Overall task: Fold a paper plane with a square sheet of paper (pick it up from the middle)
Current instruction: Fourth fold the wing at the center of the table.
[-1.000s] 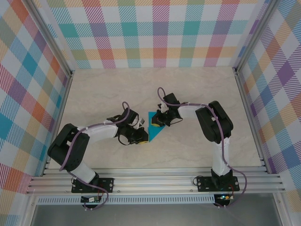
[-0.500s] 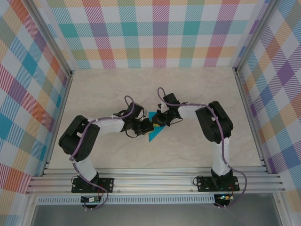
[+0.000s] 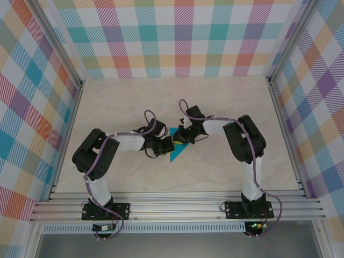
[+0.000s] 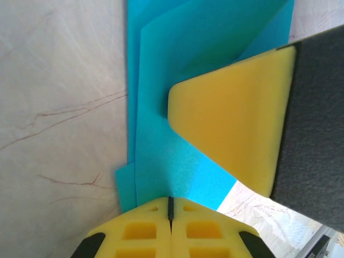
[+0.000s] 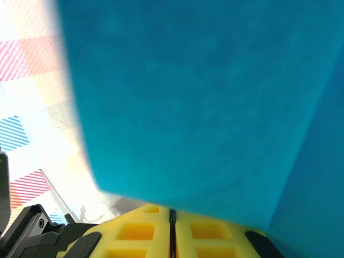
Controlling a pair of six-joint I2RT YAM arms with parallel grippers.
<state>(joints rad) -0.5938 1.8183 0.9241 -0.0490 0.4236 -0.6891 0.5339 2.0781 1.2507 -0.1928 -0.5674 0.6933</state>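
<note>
The square sheet of paper (image 3: 177, 152) lies mid-table, folded into a teal triangle. My left gripper (image 3: 168, 144) is at its left edge. In the left wrist view that gripper (image 4: 171, 200) is shut, its yellow tips resting on the layered teal paper (image 4: 161, 107). One of the right gripper's fingers (image 4: 231, 129) lies flat on the same sheet just ahead. My right gripper (image 3: 181, 138) is at the paper's upper part. In its own view the right gripper (image 5: 172, 210) is shut, and a blurred teal flap (image 5: 188, 97) stands close across its tips.
The marble-patterned tabletop (image 3: 226, 107) spreads around the paper. Plaid walls (image 3: 177, 37) and aluminium rails (image 3: 177, 207) enclose it. Both arms crowd together over the paper, wrists nearly touching.
My left gripper has moved up and to the right onto the paper's left edge and closed fully. The right gripper has barely shifted.
</note>
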